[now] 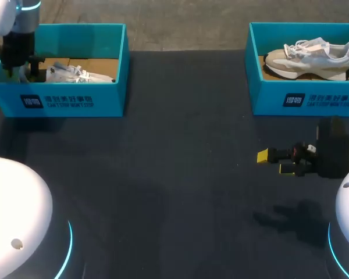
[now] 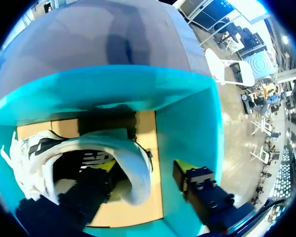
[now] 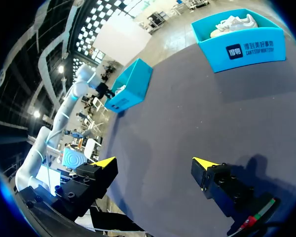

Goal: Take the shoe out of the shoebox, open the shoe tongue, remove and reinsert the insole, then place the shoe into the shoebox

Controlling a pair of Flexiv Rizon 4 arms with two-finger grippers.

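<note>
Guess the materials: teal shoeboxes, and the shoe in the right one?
Left shoebox and right shoebox: probably cardboard, matte teal skin, bare brown board on the floors. Shoe: beige suede-looking panels, pale fabric upper, white laces, foam-like sole; texture too small to confirm.

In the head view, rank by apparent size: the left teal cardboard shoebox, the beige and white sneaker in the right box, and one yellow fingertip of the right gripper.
1. left teal cardboard shoebox
2. beige and white sneaker
3. yellow fingertip of the right gripper, clearly smallest
</note>
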